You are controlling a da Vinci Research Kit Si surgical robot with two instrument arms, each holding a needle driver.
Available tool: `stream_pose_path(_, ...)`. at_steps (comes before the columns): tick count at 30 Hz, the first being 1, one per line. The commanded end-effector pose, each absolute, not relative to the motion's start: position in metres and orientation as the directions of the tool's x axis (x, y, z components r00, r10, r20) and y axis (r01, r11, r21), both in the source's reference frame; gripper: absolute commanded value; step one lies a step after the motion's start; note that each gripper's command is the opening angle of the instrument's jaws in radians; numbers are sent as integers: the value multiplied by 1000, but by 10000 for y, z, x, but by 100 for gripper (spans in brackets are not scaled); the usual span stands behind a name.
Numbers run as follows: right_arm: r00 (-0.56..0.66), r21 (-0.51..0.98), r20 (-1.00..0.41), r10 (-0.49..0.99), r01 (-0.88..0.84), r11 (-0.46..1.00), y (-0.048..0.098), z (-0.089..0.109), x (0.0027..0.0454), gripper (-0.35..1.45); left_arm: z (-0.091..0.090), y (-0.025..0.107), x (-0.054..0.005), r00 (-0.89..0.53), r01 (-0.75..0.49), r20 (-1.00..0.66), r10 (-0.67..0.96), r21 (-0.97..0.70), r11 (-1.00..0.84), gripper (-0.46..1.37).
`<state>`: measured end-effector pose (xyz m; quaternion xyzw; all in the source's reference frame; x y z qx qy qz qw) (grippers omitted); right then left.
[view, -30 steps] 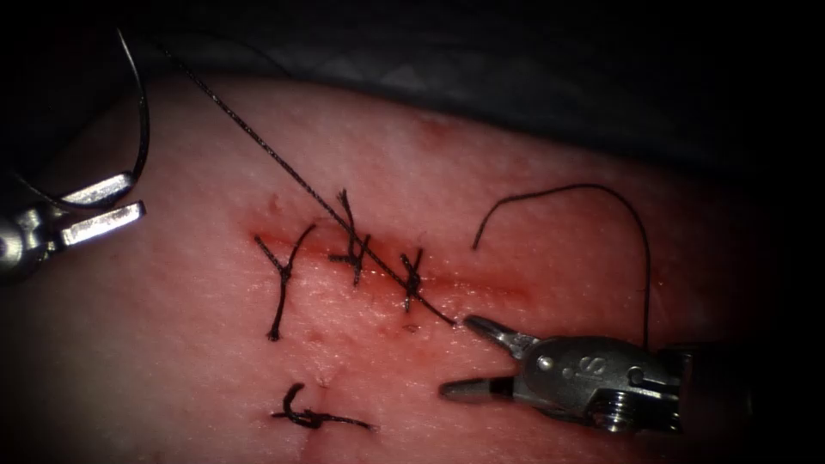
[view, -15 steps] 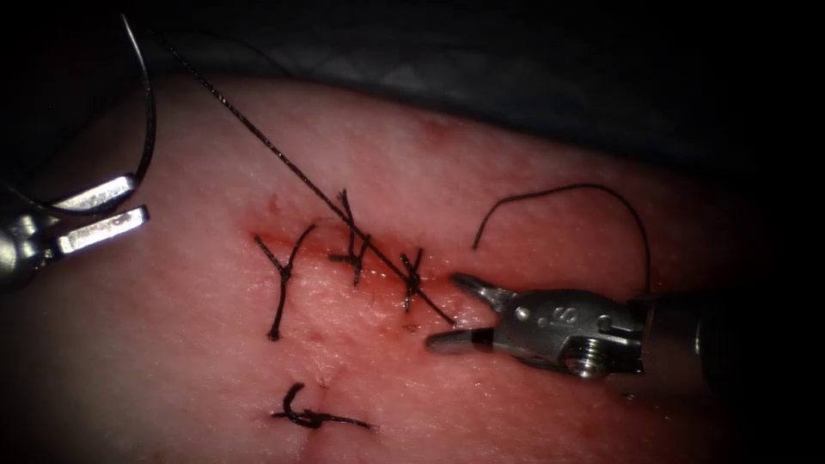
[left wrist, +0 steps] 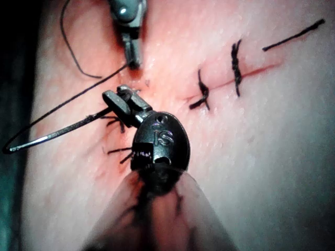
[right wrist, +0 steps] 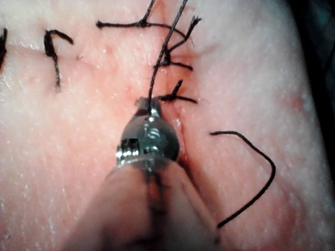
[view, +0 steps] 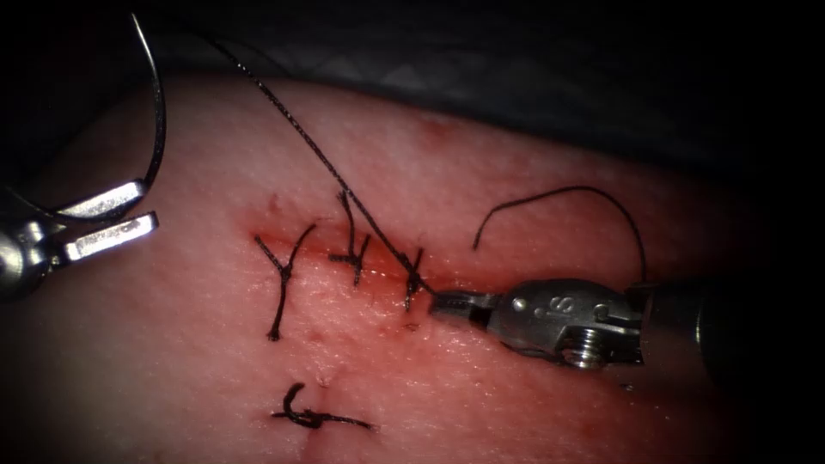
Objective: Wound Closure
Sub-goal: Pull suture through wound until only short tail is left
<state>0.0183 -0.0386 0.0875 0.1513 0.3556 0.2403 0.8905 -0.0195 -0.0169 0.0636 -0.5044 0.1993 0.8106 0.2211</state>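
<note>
past the far edge of the tissue lies a dark grey surface, dull and faintly mottled, running across the top of the endoscope view and fading to black at its corners. whether it is cloth or mat i cannot tell. in the left wrist view a dark teal strip borders the tissue.

You work at surgical training bench: slab of tissue under endoscope light, stitched cut, dark cloth behind, steel needle drivers, no patient.
</note>
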Motion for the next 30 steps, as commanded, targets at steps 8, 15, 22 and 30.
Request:
stream_pose_path(8,644,592,-489,588,-250,766,-434,838,200,-35,658,-169,-212,-373,-506,-921,116,97,-857,-35)
stream_pose_path(15,660,703,-434,613,-178,689,-469,798,218,-35,664,-167,-210,-367,-506,-923,116,94,-857,-35)
stream_pose_path(22,680,855,-376,629,-8,519,-505,764,254,-35,668,-166,-209,-364,-506,-924,118,89,-858,-35)
stream_pose_path(30,642,858,-423,640,58,510,-516,752,284,-35,668,-166,-209,-363,-506,-924,118,89,-858,-35)
